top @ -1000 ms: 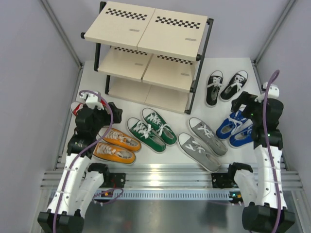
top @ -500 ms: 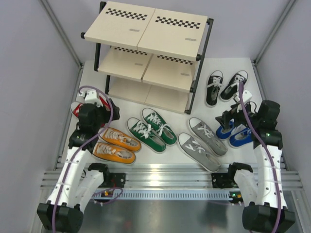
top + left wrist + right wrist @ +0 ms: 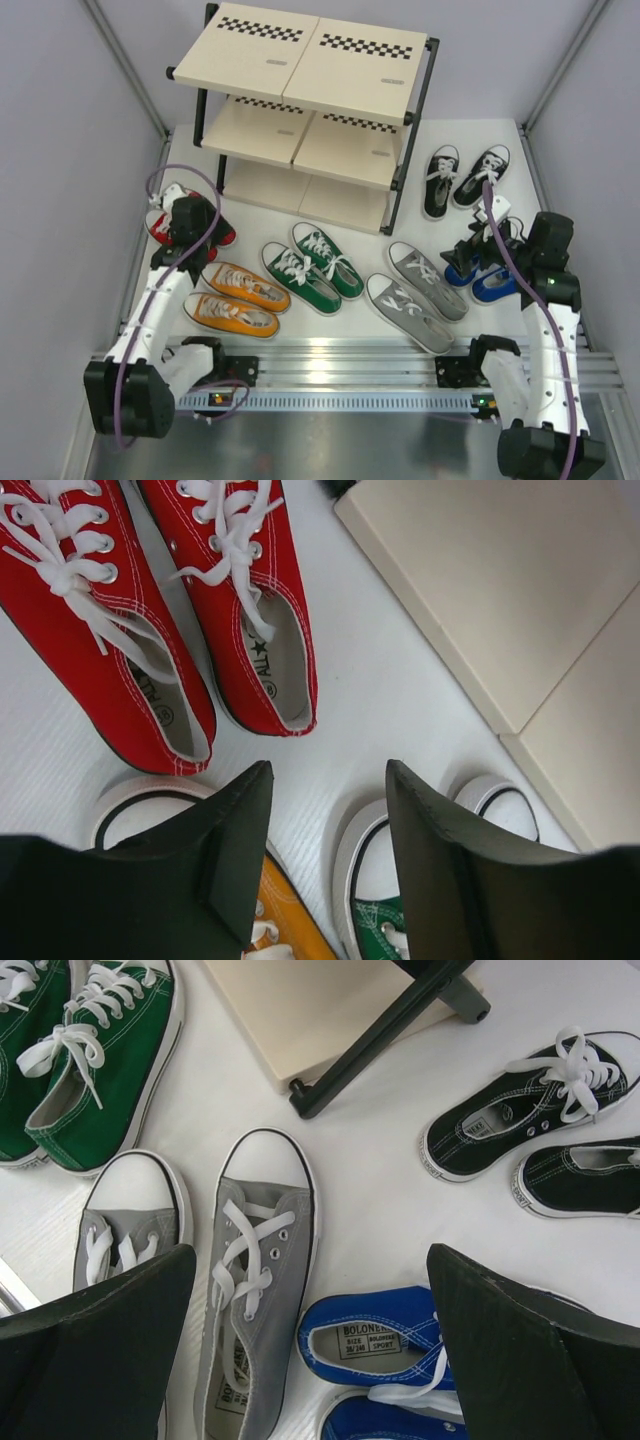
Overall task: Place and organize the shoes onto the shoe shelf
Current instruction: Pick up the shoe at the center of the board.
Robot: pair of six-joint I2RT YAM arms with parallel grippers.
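The left gripper (image 3: pixel 328 770) has narrowed its jaws over the last second. They now stand partly open with nothing between them. Since it has also come down over the red shoes (image 3: pixel 255 610), I judge it is sizing up for a grasp on one of them, the first shoe bound for the rack. No shoe is on the shoe shelf (image 3: pixel 300 60) yet.

From the left wrist, white toecaps of an orange shoe (image 3: pixel 290 930) and a green shoe (image 3: pixel 375 915) sit under the fingers. Just ahead of the tips lie the red pair, heels and openings toward the gripper, neither touched. Further off to the right is the shelf's lowest panel.

The right gripper (image 3: pixel 311 1255) is spread wide and empty. The blue shoes (image 3: pixel 375 1345) lie just below its tips. The grey shoes (image 3: pixel 255 1280) are beside its left finger, and the black shoes (image 3: pixel 520 1110) are further ahead to the right.

Compared with a second ago, the left arm has lowered and turned its gripper above the red pair. The right wrist has swung inward and now sits over the blue pair, its jaws as wide as before. All twelve shoes lie where they were.
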